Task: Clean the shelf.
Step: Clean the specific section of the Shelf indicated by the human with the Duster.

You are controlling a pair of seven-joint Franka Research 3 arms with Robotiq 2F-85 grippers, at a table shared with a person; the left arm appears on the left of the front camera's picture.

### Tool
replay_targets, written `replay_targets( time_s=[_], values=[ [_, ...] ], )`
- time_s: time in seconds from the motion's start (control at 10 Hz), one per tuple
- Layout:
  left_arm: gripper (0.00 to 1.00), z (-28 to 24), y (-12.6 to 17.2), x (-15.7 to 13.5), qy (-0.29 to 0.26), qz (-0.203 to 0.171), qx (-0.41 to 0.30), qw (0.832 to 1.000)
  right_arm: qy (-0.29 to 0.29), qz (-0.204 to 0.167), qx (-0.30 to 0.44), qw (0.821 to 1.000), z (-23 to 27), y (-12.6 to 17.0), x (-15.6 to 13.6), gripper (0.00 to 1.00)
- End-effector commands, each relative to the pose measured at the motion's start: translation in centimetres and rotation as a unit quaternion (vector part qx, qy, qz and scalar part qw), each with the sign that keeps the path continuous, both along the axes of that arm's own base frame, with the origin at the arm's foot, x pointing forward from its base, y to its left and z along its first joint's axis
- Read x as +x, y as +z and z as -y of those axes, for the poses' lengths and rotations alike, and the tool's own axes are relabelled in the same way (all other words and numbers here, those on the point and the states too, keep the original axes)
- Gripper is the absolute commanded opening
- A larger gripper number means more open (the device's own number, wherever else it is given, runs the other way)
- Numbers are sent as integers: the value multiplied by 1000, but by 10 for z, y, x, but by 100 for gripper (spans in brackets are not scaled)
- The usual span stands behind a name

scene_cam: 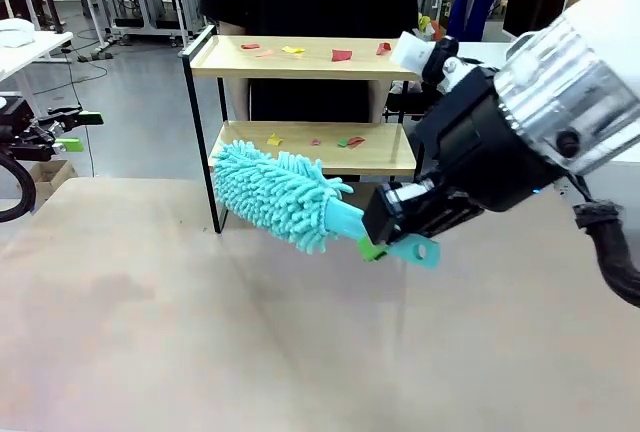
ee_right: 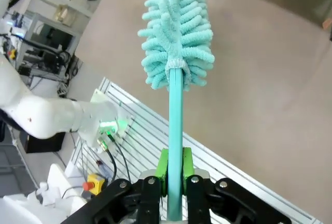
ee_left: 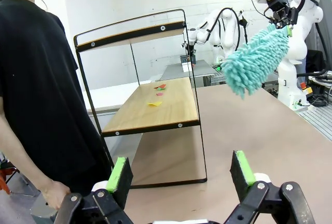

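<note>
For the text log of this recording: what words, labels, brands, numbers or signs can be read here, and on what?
No readable text.
The shelf, teal duster and table carry no print.
Any label on the green-lit box in the right wrist view is too small and blurred to read.

The shelf [scene_cam: 310, 67] is made of smooth light wood, held in a thin black metal frame [scene_cam: 200, 132]. The duster [scene_cam: 275, 192] is made of fluffy cloth, with a smooth plastic handle [scene_cam: 345, 220]. The table [scene_cam: 200, 332] is topped with something matt.
</note>
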State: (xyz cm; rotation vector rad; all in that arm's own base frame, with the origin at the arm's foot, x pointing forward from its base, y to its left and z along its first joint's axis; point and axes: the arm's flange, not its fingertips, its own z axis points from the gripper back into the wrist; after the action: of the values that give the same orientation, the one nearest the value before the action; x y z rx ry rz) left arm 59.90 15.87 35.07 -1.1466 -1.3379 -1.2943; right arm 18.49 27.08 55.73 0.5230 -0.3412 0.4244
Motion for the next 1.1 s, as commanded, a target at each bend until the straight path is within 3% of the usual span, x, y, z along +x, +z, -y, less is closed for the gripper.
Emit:
replay_targets(
  time_s=[0.0, 0.6, 1.0],
  values=[
    [100, 0, 2, -1, -3, 6, 3, 1000, -34, 26, 39, 998, -22, -8, 6, 13],
    [100, 0, 2, -1, -3, 6, 3, 1000, -105, 41, 59, 992, -77, -21, 52, 13],
    [100, 0, 2, -1, -3, 6, 3, 1000, -164, 33, 78, 983, -115, -29, 79, 13]
  ],
)
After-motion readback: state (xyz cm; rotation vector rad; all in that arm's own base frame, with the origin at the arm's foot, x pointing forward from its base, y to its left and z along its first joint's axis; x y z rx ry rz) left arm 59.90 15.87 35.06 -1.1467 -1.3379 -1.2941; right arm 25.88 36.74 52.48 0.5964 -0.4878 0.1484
